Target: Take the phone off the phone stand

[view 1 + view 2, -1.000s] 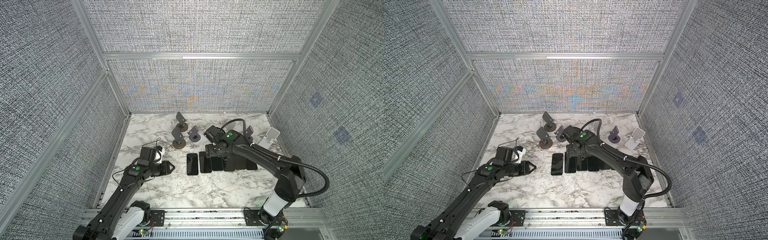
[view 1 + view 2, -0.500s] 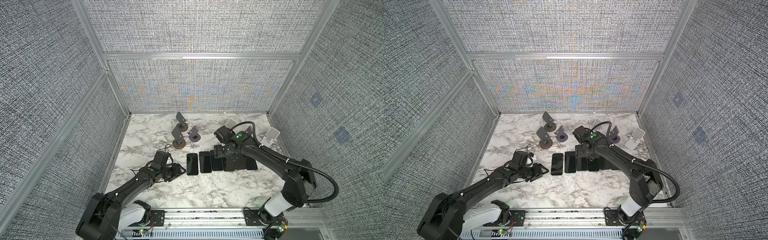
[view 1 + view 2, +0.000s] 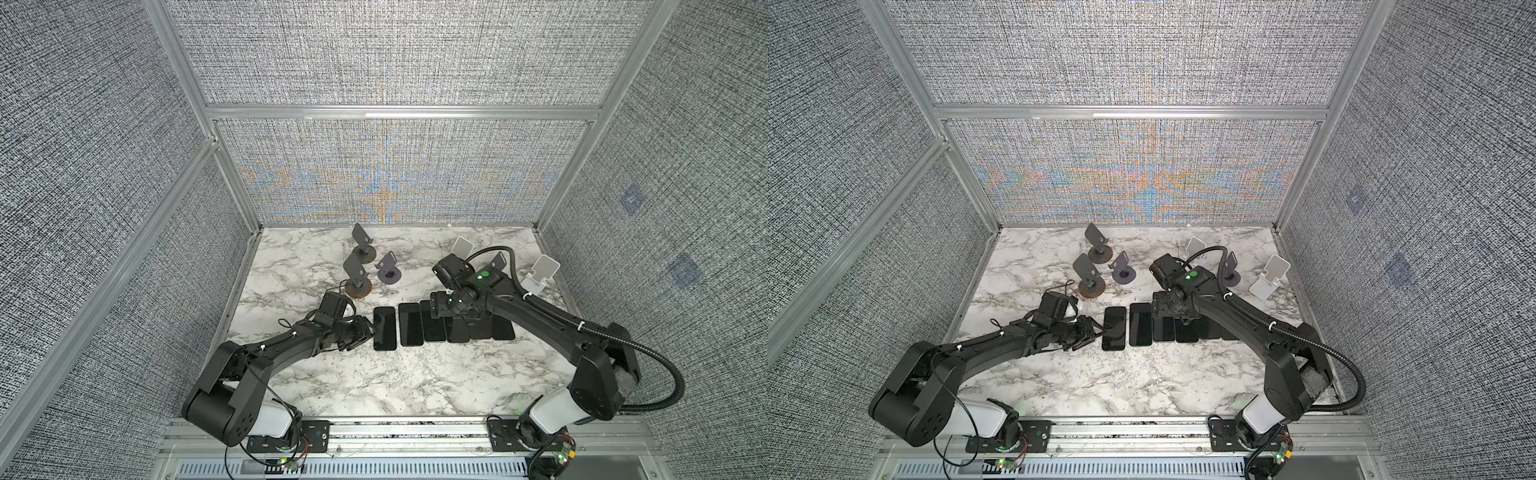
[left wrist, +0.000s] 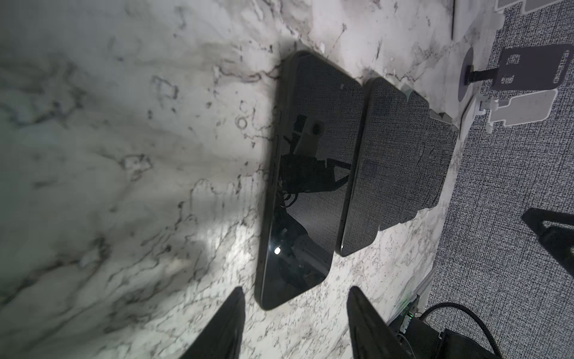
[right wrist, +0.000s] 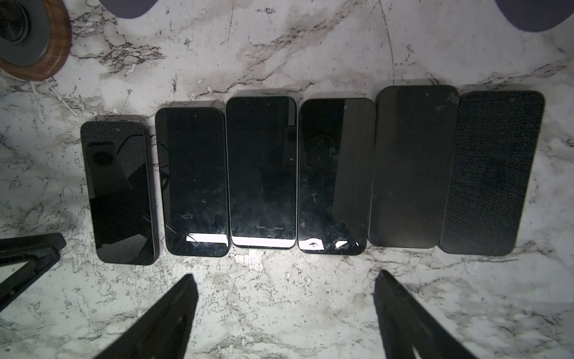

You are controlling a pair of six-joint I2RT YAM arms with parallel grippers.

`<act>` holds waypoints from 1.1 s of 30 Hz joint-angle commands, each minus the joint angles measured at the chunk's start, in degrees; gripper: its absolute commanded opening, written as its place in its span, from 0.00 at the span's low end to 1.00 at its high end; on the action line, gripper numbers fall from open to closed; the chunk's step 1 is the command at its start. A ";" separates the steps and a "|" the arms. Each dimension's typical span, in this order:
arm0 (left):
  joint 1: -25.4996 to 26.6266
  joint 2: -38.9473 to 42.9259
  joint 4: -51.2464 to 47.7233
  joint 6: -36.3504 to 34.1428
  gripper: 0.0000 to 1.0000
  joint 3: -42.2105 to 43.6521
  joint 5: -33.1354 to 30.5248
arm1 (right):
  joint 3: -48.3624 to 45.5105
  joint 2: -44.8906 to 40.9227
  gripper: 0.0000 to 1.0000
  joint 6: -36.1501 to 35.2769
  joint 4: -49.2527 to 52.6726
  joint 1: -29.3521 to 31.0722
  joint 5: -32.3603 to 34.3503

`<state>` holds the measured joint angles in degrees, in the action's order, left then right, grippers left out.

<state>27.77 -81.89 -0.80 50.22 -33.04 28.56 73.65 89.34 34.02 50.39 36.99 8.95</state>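
We saw six phones (image 5: 262,174) flat in a row on the surface (image 3: 374,386), near the phone stands (image 3: 356,272). Our left gripper (image 3: 369,331) stood parted and empty beside the leftmost phone (image 3: 384,334); our right gripper (image 5: 285,275) hung wide above the row.

I found no readable text, brand, number or sign on the dark phones (image 5: 262,172) ahead of my fingers (image 5: 403,314).

The phones (image 5: 262,174) are glossy, the tabletop (image 5: 279,295) smooth and marble-patterned, one stand base (image 5: 62,43) wooden, the walls (image 3: 395,54) coarse woven cloth.
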 commanded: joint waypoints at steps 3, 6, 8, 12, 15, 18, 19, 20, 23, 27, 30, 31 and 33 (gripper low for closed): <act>0.09 -3.42 2.15 -0.59 0.55 -2.02 -1.46 | -0.26 -0.49 0.84 0.15 -0.22 -0.08 0.01; 0.15 -5.66 2.93 -0.80 0.55 -3.10 -1.91 | -0.42 -0.64 0.84 -0.03 -0.23 -0.08 0.05; 0.27 -6.86 3.22 -1.10 0.55 -3.95 -1.79 | -0.52 -0.66 0.84 -0.08 -0.21 -0.08 0.18; 1.03 -8.75 3.99 -0.65 0.55 -5.19 -1.07 | -0.94 -0.83 0.84 -0.17 -0.28 -0.34 0.37; 1.86 -9.65 4.03 -0.46 0.54 -5.97 -1.28 | -1.44 -1.01 0.84 -0.05 -0.51 -0.63 0.37; 2.29 -10.21 4.81 0.29 0.54 -6.15 -1.20 | -1.75 -1.05 0.84 -0.01 -0.74 -0.78 0.19; 2.37 -10.43 4.84 0.40 0.54 -6.29 -1.21 | -1.85 -0.97 0.84 -0.01 -0.82 -0.73 0.19; 2.46 -10.54 4.84 0.41 0.54 -6.41 -1.21 | -1.84 -1.01 0.84 -0.04 -0.84 -0.78 0.19; 2.64 -10.91 5.33 0.50 0.54 -6.66 -1.25 | -2.01 -1.13 0.84 -0.13 -0.92 -0.90 0.19; 3.11 -11.78 5.30 0.58 0.54 -7.93 -0.95 | -2.34 -1.11 0.84 -0.02 -1.06 -1.00 0.19; 3.34 -11.60 3.89 0.11 0.54 -8.78 -1.53 | -2.61 -1.41 0.84 -0.06 -1.07 -1.05 0.27; 3.34 -11.12 3.35 -0.16 0.55 -8.75 -2.05 | -2.63 -1.53 0.84 -0.07 -1.13 -1.11 0.35; 3.34 -9.49 1.01 -1.21 0.62 -9.12 -3.95 | -2.73 -1.93 0.84 -0.25 -0.95 -1.31 0.74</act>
<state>31.05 -92.84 1.74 50.28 -41.50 26.13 71.05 87.94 34.00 49.28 35.92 8.97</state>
